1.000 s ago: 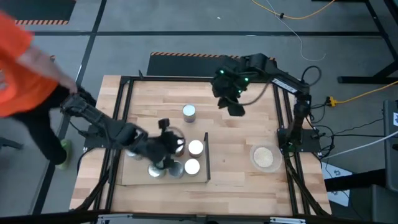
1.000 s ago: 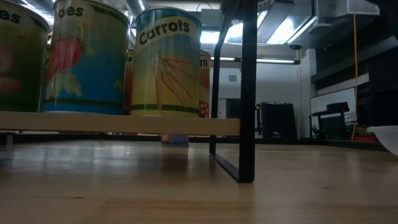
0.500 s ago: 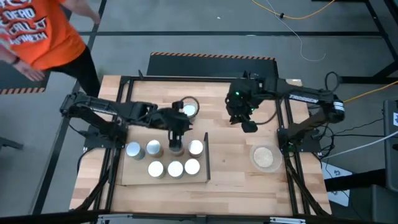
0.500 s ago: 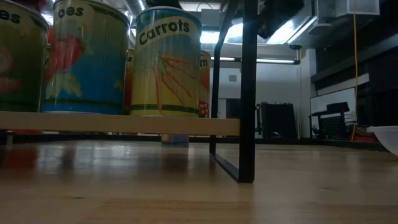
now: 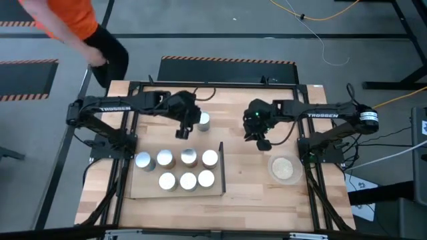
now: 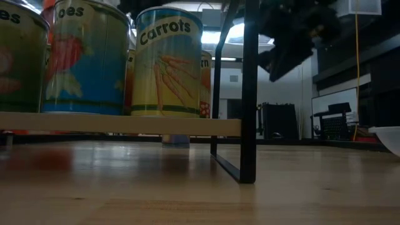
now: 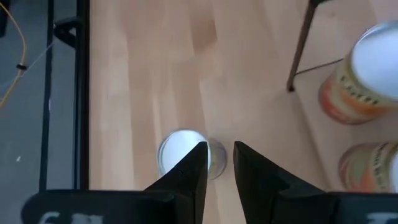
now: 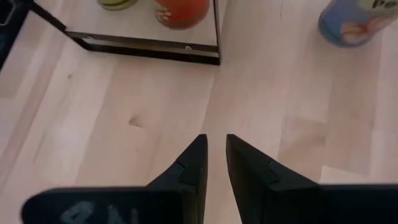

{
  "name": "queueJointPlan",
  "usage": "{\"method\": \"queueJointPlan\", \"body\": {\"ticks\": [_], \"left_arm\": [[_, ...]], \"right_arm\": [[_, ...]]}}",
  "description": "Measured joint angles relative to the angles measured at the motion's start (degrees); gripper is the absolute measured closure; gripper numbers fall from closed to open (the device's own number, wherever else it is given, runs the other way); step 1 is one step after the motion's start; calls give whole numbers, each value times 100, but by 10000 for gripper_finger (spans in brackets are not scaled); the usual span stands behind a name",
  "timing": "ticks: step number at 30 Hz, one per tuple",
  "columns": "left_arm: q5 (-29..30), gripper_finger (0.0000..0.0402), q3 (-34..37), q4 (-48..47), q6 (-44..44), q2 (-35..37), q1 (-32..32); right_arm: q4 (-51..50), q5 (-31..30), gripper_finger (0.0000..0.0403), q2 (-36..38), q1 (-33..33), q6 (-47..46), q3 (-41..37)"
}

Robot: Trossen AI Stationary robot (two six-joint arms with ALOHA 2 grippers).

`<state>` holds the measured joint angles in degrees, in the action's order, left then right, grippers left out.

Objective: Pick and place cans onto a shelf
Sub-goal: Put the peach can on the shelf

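Several cans (image 5: 189,158) with white tops stand upright on the shelf (image 5: 150,190), a pale board with a black frame (image 5: 221,167) at its right end. In the low view they stand in a row (image 6: 167,62) on the board. One can (image 5: 203,120) stands alone on the tabletop, farther back. My left gripper (image 5: 182,132) hangs slightly open just left of this can (image 7: 180,152), touching nothing. My right gripper (image 5: 264,141) is slightly open over bare wood right of the shelf (image 8: 143,45), and it shows dark in the low view (image 6: 290,44).
A whitish bowl lies on the table at the right, close to my right gripper. A black metal frame (image 5: 133,87) borders the tabletop. A person in orange (image 5: 67,17) walks past the far left corner. Bare wood lies between the shelf and the bowl.
My left gripper has swung from over the shelf's cans toward the far edge, rolling as it went, and now hangs beside the lone can. My right gripper has come down and toward the near edge. The person has walked along the far left side. The cans have stayed put.
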<state>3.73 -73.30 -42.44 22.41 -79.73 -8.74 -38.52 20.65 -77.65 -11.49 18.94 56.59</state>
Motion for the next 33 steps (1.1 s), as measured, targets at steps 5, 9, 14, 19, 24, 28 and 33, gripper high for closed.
{"method": "queueJointPlan", "body": {"ticks": [5, 9, 14, 19, 24, 28, 33], "left_arm": [[-151, 331, 0, -19, 227, -160, -386], [-37, 331, 2, -35, 218, -336, -555], [39, 330, 4, -69, 171, -565, -659], [-31, 330, 4, -69, 176, -856, -679], [-39, 330, 4, -59, 416, -1168, -679], [-27, 330, 4, -63, 717, -1397, -679], [-24, 330, 4, -140, 1038, -1577, -673]], "right_arm": [[655, -1, 340, -4, -2, -72, -504], [1050, 0, 340, -4, 0, -226, -761], [1300, -1, 340, -4, 0, -354, -917], [1414, -1, 340, -4, 0, -352, -920], [1482, -1, 340, -4, 0, -349, -920], [1479, -1, 340, -4, -1, -349, -920], [1479, -1, 340, -4, 0, -349, -920]]}}
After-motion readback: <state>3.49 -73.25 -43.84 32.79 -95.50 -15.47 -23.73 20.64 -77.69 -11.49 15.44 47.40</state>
